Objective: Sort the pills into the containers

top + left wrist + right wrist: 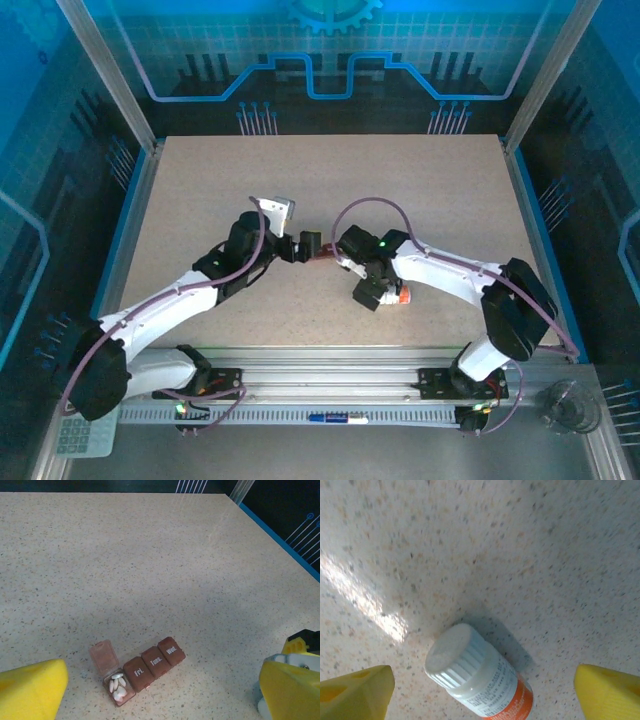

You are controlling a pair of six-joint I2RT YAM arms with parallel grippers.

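Observation:
The containers (150,666) are a reddish-brown strip of four square compartments lying on the speckled table. Three lids are shut and read Fri., Tues. and Wed. The end lid (103,656) stands open over several white pills (118,685). My left gripper (160,692) hovers open just short of the strip, its yellow fingertips (30,687) wide apart. In the top view the strip (322,257) lies between the two wrists. A white-capped pill bottle (480,675) with an orange label lies on its side. My right gripper (482,697) is open astride it, not touching.
The bottle's orange end (403,296) shows beside the right gripper (370,292), near the table's front. A keypad (80,435) lies at the front left, a glass beaker (565,405) at the front right, a pen (335,418) on the rail.

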